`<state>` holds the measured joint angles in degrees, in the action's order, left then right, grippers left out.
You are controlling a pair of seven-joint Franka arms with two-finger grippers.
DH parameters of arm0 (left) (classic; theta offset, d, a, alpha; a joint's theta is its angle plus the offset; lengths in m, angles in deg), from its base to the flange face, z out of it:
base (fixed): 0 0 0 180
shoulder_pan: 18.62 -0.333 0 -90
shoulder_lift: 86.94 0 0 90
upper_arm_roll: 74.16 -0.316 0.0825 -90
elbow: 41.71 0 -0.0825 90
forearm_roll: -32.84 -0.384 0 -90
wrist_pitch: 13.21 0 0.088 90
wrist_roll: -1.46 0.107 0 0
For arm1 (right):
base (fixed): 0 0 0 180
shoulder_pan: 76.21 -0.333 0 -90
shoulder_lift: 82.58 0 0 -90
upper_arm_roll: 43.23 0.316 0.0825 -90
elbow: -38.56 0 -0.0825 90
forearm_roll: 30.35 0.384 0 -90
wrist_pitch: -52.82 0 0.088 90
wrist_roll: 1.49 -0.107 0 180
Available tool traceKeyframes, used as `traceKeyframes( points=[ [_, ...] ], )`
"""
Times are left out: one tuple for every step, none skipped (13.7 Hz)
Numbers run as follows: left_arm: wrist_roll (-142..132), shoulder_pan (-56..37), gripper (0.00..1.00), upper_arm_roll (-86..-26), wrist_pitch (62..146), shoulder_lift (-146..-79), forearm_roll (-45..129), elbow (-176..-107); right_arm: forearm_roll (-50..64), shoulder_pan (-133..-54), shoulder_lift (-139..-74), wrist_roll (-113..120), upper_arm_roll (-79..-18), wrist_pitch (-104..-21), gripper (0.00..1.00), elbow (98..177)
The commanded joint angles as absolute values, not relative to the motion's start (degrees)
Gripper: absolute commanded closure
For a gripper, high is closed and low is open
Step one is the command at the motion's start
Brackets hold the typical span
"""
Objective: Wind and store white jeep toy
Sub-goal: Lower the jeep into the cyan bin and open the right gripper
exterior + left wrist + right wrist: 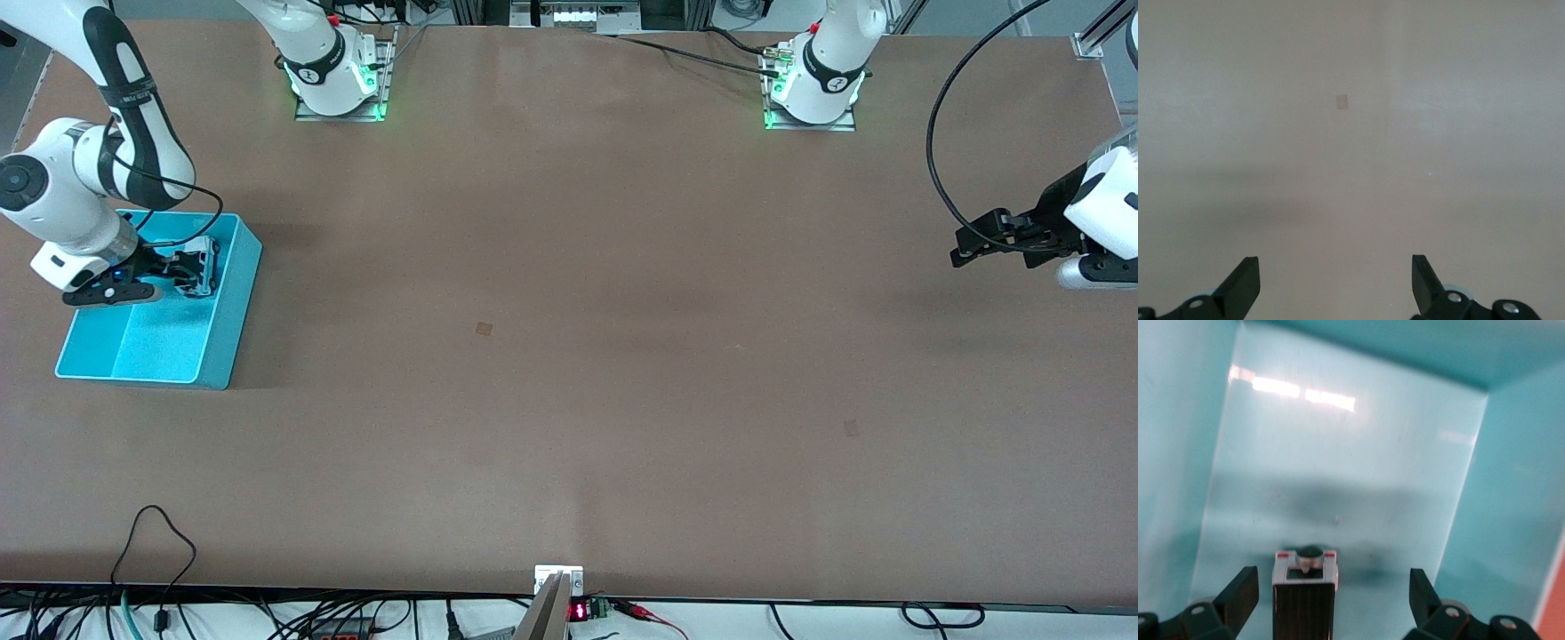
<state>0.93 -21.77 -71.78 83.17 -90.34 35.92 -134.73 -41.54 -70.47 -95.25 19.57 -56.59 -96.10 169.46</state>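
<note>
The tiny white jeep toy (1305,595) with its black roof lies inside the turquoise plastic bin (233,313), between the right gripper's (197,268) wide-open, empty jaws. The left gripper (962,248) waits, jaws spread, above the brown counter (569,356).

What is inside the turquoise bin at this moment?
Inside the turquoise bin lies the white jeep toy, between the open right gripper's fingers. The arm covers part of the bin's floor.
</note>
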Motion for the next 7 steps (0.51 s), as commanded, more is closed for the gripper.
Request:
traceKeyframes(
  points=[
    [0.8,-22.0,0.0,-70.6,84.1,-88.9,34.8,-135.9,-42.0,-70.5,-91.6,19.7,-53.4,-85.6,0.0,163.5],
    [0.8,-22.0,0.0,-70.5,84.2,-89.0,34.8,-135.9,-41.7,-70.5,-91.2,19.6,-52.0,-79.3,0.0,159.4],
    [0.8,-22.0,0.0,-70.5,84.2,-89.0,34.8,-136.0,-40.6,-70.5,-90.6,19.5,-50.5,-72.0,0.0,154.9],
    [0.8,-22.0,0.0,-70.5,84.2,-89.0,34.8,-136.0,-38.5,-70.5,-90.4,19.3,-48.4,-64.2,0.0,150.0],
    [0.8,-22.0,0.0,-70.5,84.1,-89.0,34.8,-135.9,-36.6,-70.5,-90.0,19.2,-46.9,-58.6,0.0,146.1],
    [0.8,-22.0,0.0,-70.5,84.2,-89.1,34.8,-135.9,-36.1,-70.6,-89.2,18.9,-45.9,-54.4,0.0,143.2],
    [0.8,-22.0,0.0,-70.4,84.2,-89.0,34.8,-136.0,-36.1,-71.3,-88.5,18.9,-44.6,-51.0,0.0,140.3]
  ],
)
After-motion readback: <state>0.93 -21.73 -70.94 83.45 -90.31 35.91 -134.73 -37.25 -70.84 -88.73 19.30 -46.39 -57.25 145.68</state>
